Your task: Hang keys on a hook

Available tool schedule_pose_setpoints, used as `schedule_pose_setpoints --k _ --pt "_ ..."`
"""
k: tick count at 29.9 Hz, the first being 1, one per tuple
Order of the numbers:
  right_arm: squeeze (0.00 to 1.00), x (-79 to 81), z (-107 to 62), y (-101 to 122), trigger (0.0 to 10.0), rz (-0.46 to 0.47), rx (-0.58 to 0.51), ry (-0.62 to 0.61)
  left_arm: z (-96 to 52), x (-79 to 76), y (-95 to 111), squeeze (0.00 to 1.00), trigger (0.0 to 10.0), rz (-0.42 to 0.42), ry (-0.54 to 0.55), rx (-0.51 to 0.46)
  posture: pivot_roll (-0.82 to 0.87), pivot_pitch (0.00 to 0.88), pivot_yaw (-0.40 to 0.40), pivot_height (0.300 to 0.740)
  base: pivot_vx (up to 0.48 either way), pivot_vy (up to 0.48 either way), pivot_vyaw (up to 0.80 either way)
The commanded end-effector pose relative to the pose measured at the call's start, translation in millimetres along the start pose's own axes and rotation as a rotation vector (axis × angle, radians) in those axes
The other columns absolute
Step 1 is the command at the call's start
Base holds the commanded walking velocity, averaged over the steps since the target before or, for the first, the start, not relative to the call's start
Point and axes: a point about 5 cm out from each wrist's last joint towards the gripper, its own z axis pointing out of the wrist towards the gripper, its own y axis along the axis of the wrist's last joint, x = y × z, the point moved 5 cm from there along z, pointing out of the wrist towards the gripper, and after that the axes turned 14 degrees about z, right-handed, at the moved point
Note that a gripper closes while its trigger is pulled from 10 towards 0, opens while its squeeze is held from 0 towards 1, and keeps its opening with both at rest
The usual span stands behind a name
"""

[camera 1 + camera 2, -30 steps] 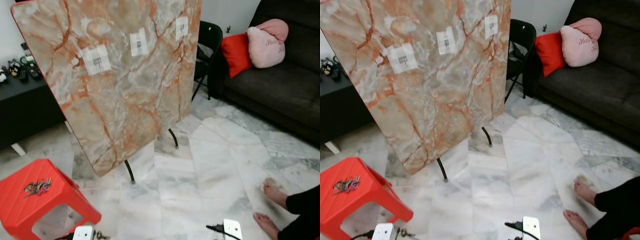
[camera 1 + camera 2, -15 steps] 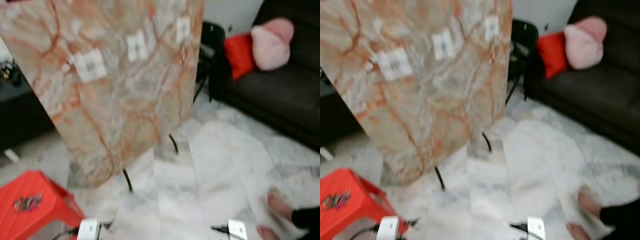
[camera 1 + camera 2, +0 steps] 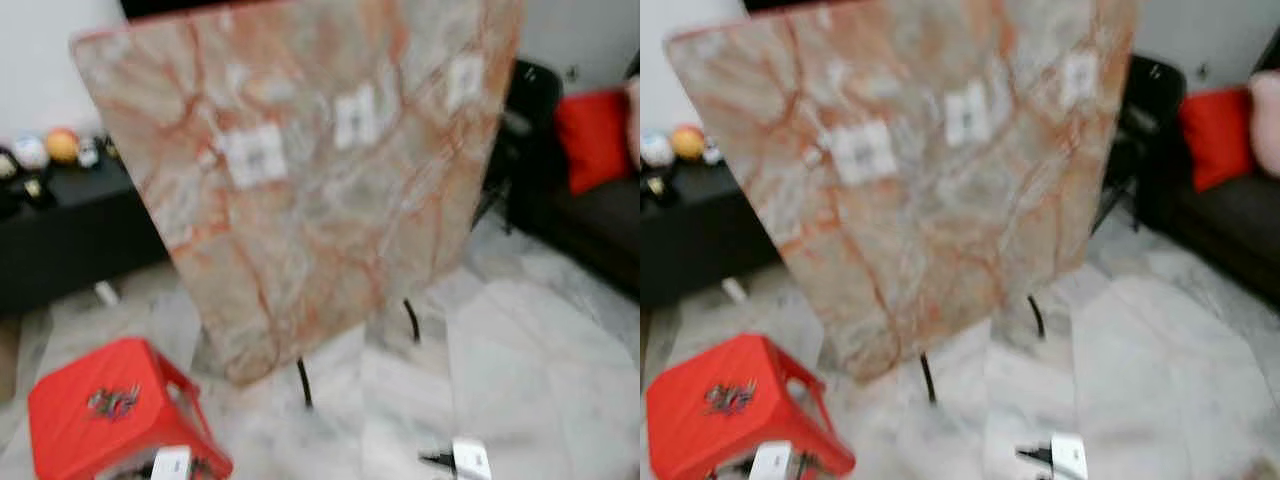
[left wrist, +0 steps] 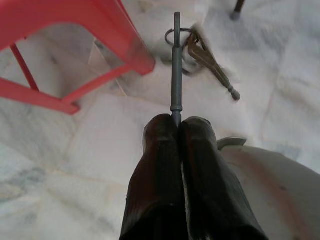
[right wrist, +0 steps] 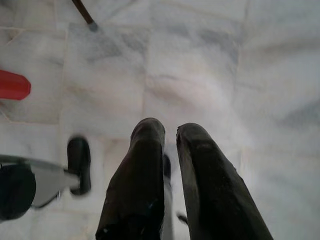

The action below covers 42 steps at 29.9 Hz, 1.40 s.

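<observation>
My left gripper point(image 4: 179, 122) is shut on the grey shaft of a key point(image 4: 176, 65). The key's ring point(image 4: 178, 33) and another key point(image 4: 211, 66) dangle above the marble floor beside a red stool point(image 4: 75, 30). A second bunch of keys point(image 3: 113, 401) lies on top of that stool point(image 3: 60, 440). Behind the stool stands a tilted marble-patterned board point(image 3: 320, 220) with three white hook patches point(image 3: 254, 156); the blur hides the hooks themselves. My right gripper point(image 5: 170, 131) hangs over the floor, fingers slightly apart, holding nothing.
The board rests on thin black legs point(image 3: 304, 382). A low black cabinet point(image 3: 70, 235) with small figures stands at the left. A black chair point(image 3: 528, 95) and a dark sofa with a red cushion point(image 3: 592, 135) stand at the right. Pale marble floor lies ahead.
The whole picture has shifted right and blurred, so the camera has turned left. The person's feet have left the frame. The stool, the keys on it and the board hold their places.
</observation>
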Motion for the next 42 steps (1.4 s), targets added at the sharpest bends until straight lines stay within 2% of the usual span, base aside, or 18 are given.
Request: schedule_pose_setpoints --k 1,3,8,11,13,16,17,19,20,22,23,24,26,28,29,31,33,42 --pt "0.0 5.2 0.5 -2 10.0 0.007 0.0 0.008 0.2 6.2 8 0.0 10.0 0.065 -0.003 -0.03 0.03 0.0 -0.015 0.74 0.322 0.0 0.0" --pt "0.0 4.7 0.5 -3 10.0 0.007 0.001 0.004 1.3 4.1 19 0.0 10.0 0.113 -0.024 -0.068 0.03 0.0 -0.016 0.74 0.322 0.0 0.0" --pt "0.0 4.0 0.5 -4 10.0 0.008 0.011 -0.001 2.7 -0.8 43 0.0 10.0 0.152 -0.058 -0.162 0.03 0.0 -0.015 0.74 0.324 0.0 0.0" --pt "0.0 3.6 0.4 -5 10.0 0.008 0.017 -0.003 2.3 -1.9 67 0.0 10.0 0.193 -0.067 -0.249 0.03 0.0 -0.013 0.74 0.328 0.0 -0.7" --pt "0.0 3.7 0.4 -5 10.0 0.008 0.016 -0.003 2.0 -1.9 71 0.0 10.0 0.203 -0.067 -0.265 0.03 0.0 -0.013 0.74 0.326 0.0 -0.76" --pt "0.0 3.2 0.4 -4 10.0 0.015 0.003 -0.008 -2.7 6.9 109 0.0 10.0 0.206 -0.038 -0.402 0.03 0.0 -0.013 0.74 0.102 0.0 0.0" --pt "0.0 3.2 0.4 -4 10.0 0.015 0.003 -0.008 -2.7 6.9 109 0.0 10.0 0.206 -0.038 -0.402 0.03 0.0 -0.013 0.74 0.0 0.0 0.0" --pt "0.0 3.1 0.4 -3 10.0 0.017 0.003 -0.009 -7.8 12.6 131 0.0 10.0 0.2 -0.021 -0.483 0.04 0.0 -0.014 0.74 0.0 0.0 0.0" --pt "0.0 3.1 0.4 -3 10.0 0.017 0.003 -0.009 -7.8 12.6 131 0.0 10.0 0.2 -0.021 -0.483 0.04 0.0 -0.014 0.74 0.0 0.0 0.0" --pt "0.0 3.0 0.4 -3 10.0 0.012 0.002 -0.009 -21.7 15.5 171 0.0 10.0 0.166 -0.011 -0.639 0.04 0.0 -0.016 0.74 0.0 0.0 0.0" --pt "0.0 3.0 0.4 -3 10.0 0.012 0.002 -0.009 -21.7 15.5 171 0.0 10.0 0.166 -0.011 -0.639 0.04 0.0 -0.016 0.74 0.0 0.0 0.0" --pt "0.0 3.2 0.5 -3 10.0 0.01 0.001 -0.008 -29.4 15.5 188 0.0 10.0 0.155 -0.014 -0.706 0.04 0.0 -0.016 0.74 0.0 0.0 0.0" --pt "0.0 3.1 0.5 -2 10.0 0.009 -0.001 -0.009 -46.8 12.6 218 0.0 10.0 0.197 -0.028 -0.828 0.04 0.0 -0.014 0.74 0.0 0.0 0.0" --pt "0.0 3.0 0.5 -2 10.0 0.008 -0.001 -0.01 -59.8 10.8 237 0.0 10.0 0.228 -0.039 -0.903 0.04 0.0 -0.014 0.74 0.0 0.0 0.0" --pt "0.0 3.0 0.5 -2 10.0 0.008 -0.001 -0.01 -59.8 10.8 237 0.0 10.0 0.228 -0.039 -0.903 0.04 0.0 -0.014 0.74 0.0 0.0 0.0" --pt "0.0 3.0 0.5 -2 10.0 0.005 -0.002 -0.01 -74.8 7.6 254 0.0 10.0 0.267 -0.066 -0.979 0.04 0.0 -0.011 0.74 0.0 0.0 0.0" --pt "0.0 3.2 0.5 -2 10.0 0.002 -0.002 -0.01 -82.3 4.8 260 0.0 10.0 0.292 -0.085 -1.01 0.04 0.0 -0.011 0.74 0.0 0.0 0.0" --pt "0.0 2.7 0.4 -2 10.0 -0.007 -0.002 -0.013 -116.9 -5.0 261 0.0 10.0 0.365 -0.154 -1.078 0.04 0.0 -0.011 0.74 0.0 0.0 0.0"
